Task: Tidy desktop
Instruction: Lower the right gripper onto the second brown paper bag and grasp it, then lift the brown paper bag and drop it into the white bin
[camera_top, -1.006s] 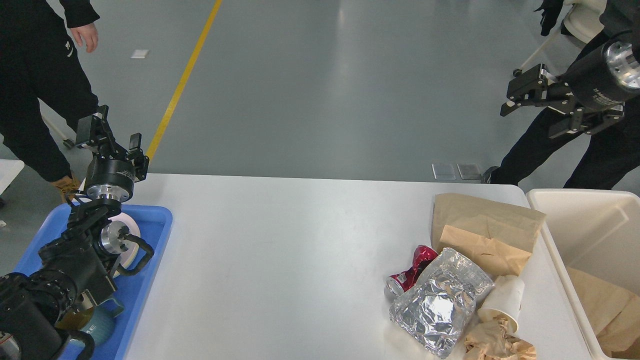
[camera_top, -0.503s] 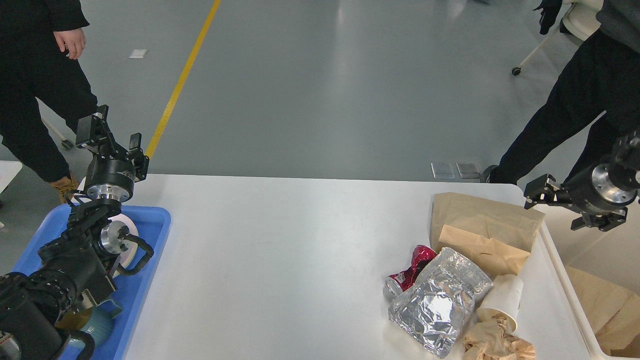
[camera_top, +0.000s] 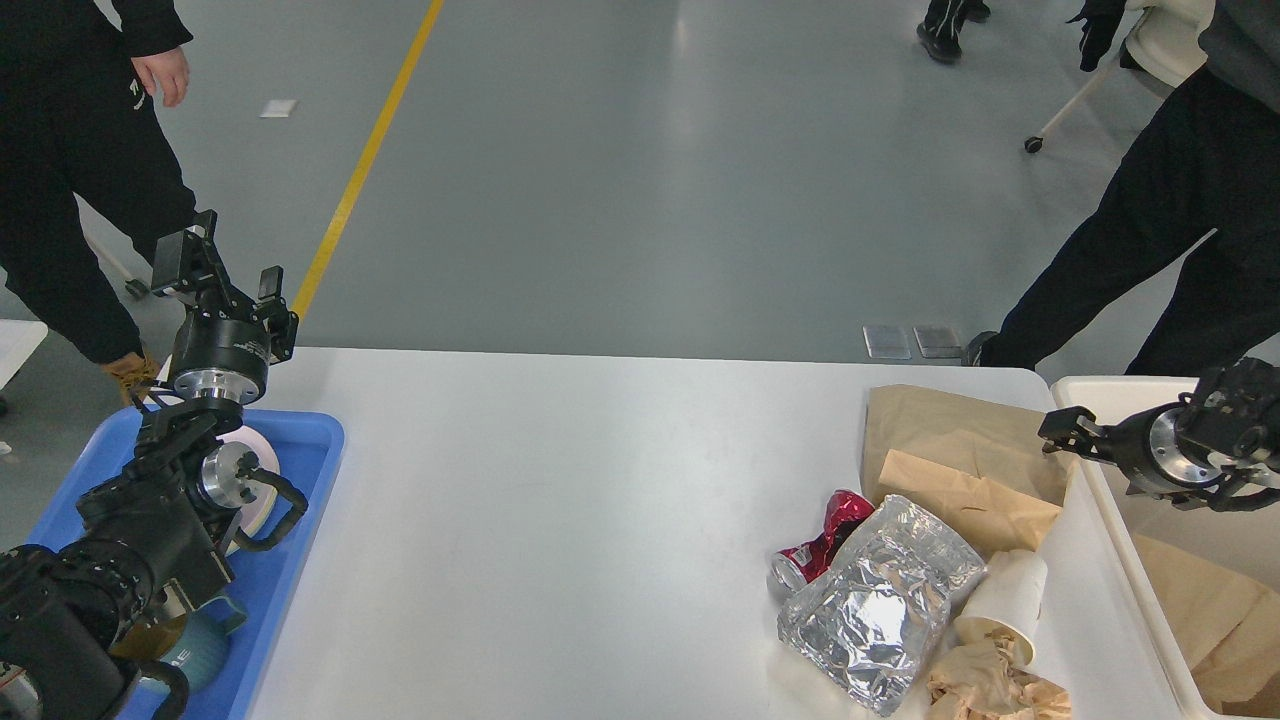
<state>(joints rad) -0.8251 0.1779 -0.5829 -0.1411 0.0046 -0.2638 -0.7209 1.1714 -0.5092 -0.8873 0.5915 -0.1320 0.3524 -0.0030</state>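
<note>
The right gripper (camera_top: 1062, 432) hangs open over the bin (camera_top: 1100, 480) rim. The left gripper (camera_top: 215, 270) stands open, empty, above the bench (camera_top: 560, 520) corner.

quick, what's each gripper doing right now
Left gripper: open, holding nothing, raised above the blue tray.
Right gripper: open, seen small and dark beside the brown paper bag.

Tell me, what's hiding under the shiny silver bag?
The foil bag lies partly over a crushed red can and a brown paper bag on the desktop. Anything else beneath is covered.
</note>
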